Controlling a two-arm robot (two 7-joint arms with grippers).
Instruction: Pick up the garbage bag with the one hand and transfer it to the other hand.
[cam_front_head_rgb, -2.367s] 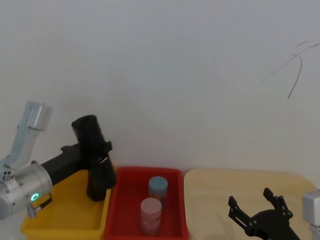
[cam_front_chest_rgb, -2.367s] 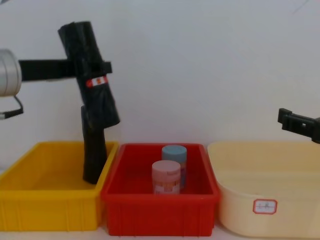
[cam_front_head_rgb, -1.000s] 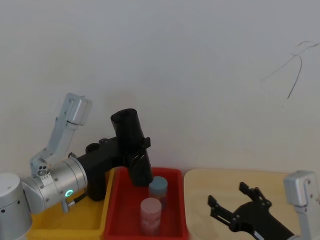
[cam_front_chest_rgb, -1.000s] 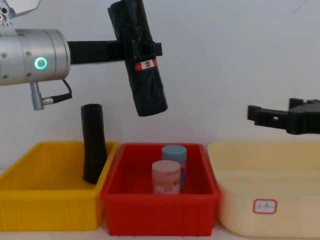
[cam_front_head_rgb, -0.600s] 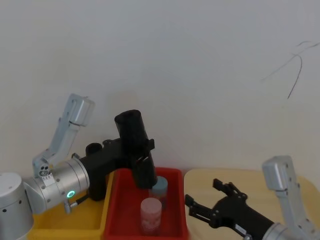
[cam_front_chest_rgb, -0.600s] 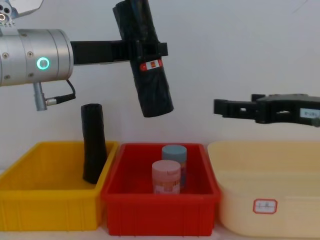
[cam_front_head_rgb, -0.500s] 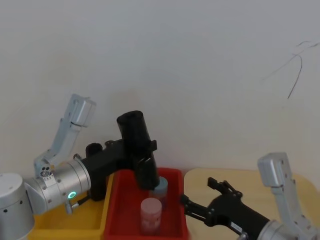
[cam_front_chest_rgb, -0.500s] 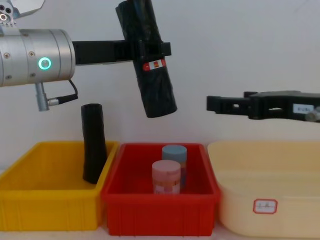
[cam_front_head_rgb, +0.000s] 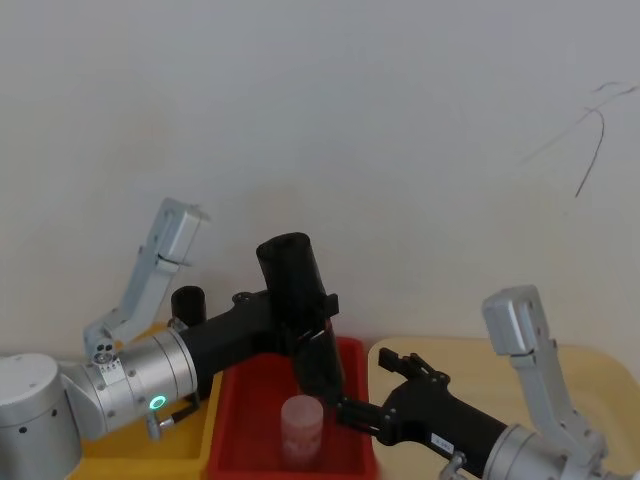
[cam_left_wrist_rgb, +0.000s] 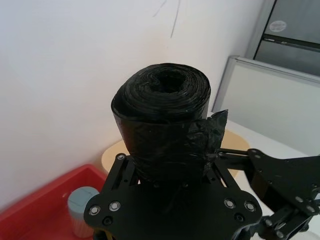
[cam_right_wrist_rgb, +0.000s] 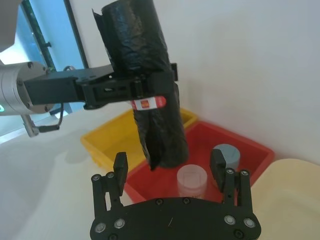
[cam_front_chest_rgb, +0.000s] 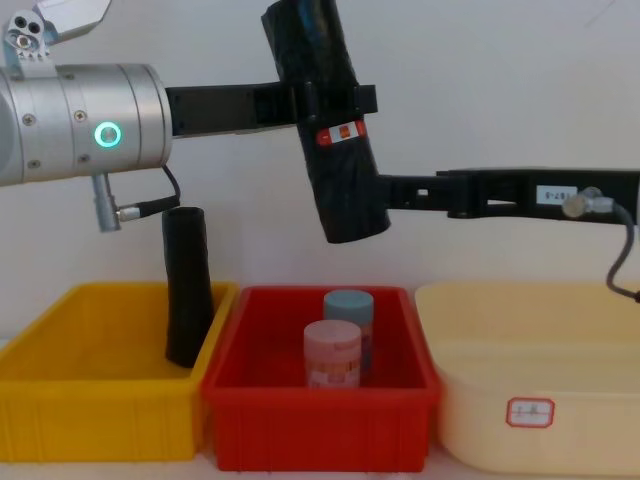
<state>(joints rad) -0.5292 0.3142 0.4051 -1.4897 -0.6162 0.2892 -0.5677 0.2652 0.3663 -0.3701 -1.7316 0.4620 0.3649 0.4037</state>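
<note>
Plastic bins, three in number, stand side by side: a yellow bin (cam_front_chest_rgb: 100, 440), a red bin (cam_front_chest_rgb: 320, 430) and a cream bin (cam_front_chest_rgb: 600, 420), from the robot's left to its right. Two arms reach over them.

The left gripper (cam_front_chest_rgb: 340, 103), on a silver wrist with a green ring (cam_front_chest_rgb: 105, 135), is clamped across the upper half of the garbage bag (cam_front_chest_rgb: 345, 190) and holds it in the air above the red bin, clear of its contents. The right gripper (cam_right_wrist_rgb: 168, 155) comes in level from the right with its fingers spread. Its tips are at the bag's lower end; contact cannot be told.

Two black rolls are present. The garbage bag's long axis is near upright, with the upper end tilted to the robot's left and the lower end to its right. A slim black roll (cam_front_chest_rgb: 187, 285) stands in the yellow bin against its right wall.

Two jars sit in the red bin, a blue-capped jar (cam_front_chest_rgb: 348, 305) behind a pink jar (cam_front_chest_rgb: 332, 355).

The chest view shows the bag's red-and-white label band (cam_front_chest_rgb: 343, 133). The left wrist view looks onto the coiled upper end, and the right wrist view shows the spread of the right fingers.
</note>
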